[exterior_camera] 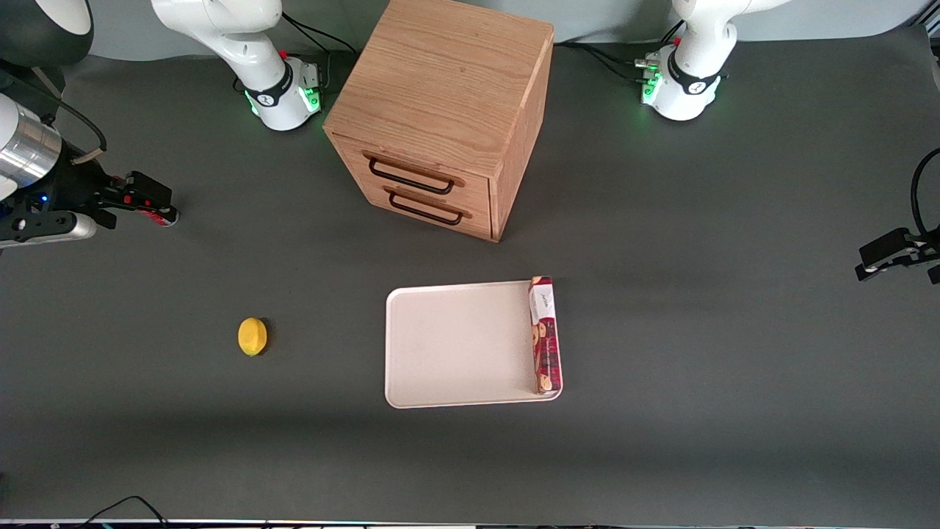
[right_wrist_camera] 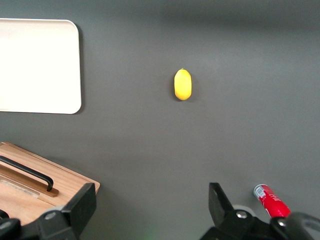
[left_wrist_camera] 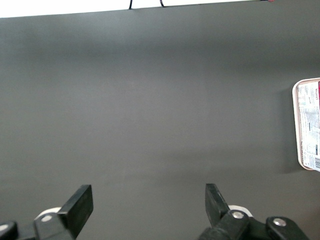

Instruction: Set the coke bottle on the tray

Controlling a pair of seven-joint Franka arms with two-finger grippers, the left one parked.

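Observation:
The coke bottle lies on its side on the dark table at the working arm's end, partly hidden by my gripper; its red body and silvery base show in the right wrist view. My gripper hovers high above it, open and empty, with the bottle lying outside the fingers. The off-white tray sits mid-table, nearer the front camera than the drawer cabinet; it also shows in the right wrist view.
A red biscuit box lies in the tray along the rim toward the parked arm. A yellow lemon lies between bottle and tray, also in the right wrist view. A wooden two-drawer cabinet stands mid-table.

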